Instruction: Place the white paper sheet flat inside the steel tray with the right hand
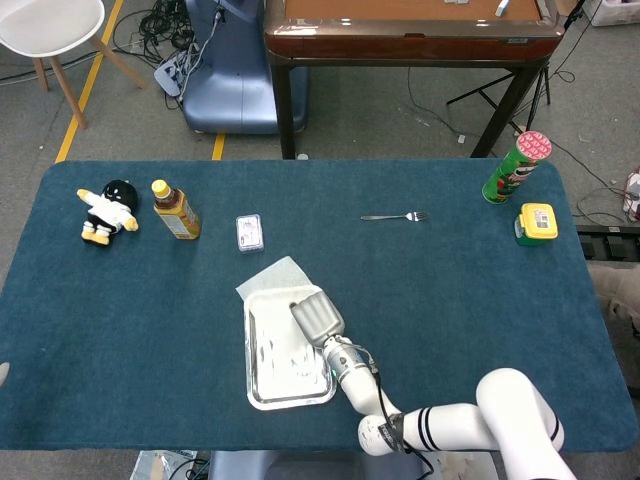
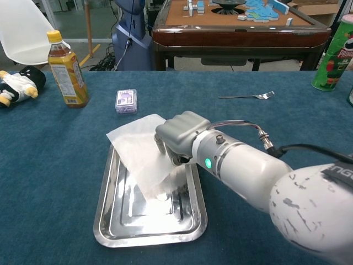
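White paper sheet (image 2: pixel 140 149), grasped by the right hand (image 2: pixel 177 134), half overhangs the steel tray (image 2: pixel 110 221); next, lower and release.

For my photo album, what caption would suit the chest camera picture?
Robot's right hand holds a white paper sheet draped partly into a steel tray on a blue table.

1 paper sheet (image 2: pixel 138 146), 1 steel tray (image 2: pixel 110 221), 1 fork (image 2: pixel 248 96), 1 tea bottle (image 2: pixel 65 69), 1 chips can (image 1: pixel 516 167), 1 plush toy (image 1: pixel 107 211), 1 small card pack (image 1: pixel 249 232), 1 yellow-lidded box (image 1: pixel 536 223).
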Available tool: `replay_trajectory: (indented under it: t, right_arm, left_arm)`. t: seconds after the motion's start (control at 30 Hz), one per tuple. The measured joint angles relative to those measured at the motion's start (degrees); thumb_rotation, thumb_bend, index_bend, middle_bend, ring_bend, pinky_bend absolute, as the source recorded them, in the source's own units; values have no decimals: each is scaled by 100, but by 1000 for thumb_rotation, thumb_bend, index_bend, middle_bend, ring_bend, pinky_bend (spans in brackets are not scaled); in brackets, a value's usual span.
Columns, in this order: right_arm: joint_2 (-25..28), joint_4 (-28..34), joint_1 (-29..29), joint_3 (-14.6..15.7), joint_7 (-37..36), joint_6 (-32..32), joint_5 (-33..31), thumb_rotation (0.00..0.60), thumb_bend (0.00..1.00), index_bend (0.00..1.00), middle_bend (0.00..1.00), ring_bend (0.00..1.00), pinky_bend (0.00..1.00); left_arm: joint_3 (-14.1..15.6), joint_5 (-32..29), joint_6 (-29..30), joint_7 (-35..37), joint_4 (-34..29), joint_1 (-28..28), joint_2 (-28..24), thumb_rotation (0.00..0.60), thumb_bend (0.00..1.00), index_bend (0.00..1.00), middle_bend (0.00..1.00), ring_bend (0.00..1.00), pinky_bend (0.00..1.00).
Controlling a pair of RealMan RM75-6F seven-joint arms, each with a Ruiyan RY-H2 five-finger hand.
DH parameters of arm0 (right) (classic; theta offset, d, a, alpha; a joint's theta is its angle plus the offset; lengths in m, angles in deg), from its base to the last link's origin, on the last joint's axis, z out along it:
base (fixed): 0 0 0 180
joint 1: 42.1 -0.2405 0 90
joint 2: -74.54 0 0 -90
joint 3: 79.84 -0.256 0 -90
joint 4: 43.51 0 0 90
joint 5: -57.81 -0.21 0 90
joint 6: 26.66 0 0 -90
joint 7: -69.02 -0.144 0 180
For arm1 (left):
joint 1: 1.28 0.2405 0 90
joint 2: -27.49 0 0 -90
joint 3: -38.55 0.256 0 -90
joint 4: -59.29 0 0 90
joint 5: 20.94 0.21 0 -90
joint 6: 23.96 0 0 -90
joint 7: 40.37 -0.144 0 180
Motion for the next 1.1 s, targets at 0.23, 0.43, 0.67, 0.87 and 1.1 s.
replay_trajectory:
  t: [0.23,0.43,0.67,0.87,1.1]
  right_arm:
    - [116,285,59,72,31,3,-237,600,1000,356,1000,1000,1000]
    - [208,498,86,118,-16,21,-305,600,1000,356,1000,1000,1000]
    - [346,812,113,148,-76,76,-382,600,1000,356,1000,1000,1000]
    - [443,1048,114,168,-142,82,-499,600,1000,356,1000,1000,1000]
    - [535,1291,117,216,-196,199,-555,600,1000,356,1000,1000,1000]
  left_arm:
    - [9,19,-12,-66,-22,-12,9,600,278,524,399,383,546]
    - [10,17,-16,-93,-34,-16,14,600,278,525,399,383,546]
    - [16,34,-10,-117,-36,-18,19,600,278,525,399,383,546]
    - [20,42,-14,-153,-50,-25,24,600,278,527,399,383,547]
    - [24,45,-16,-182,-56,-30,34,600,278,528,399,383,546]
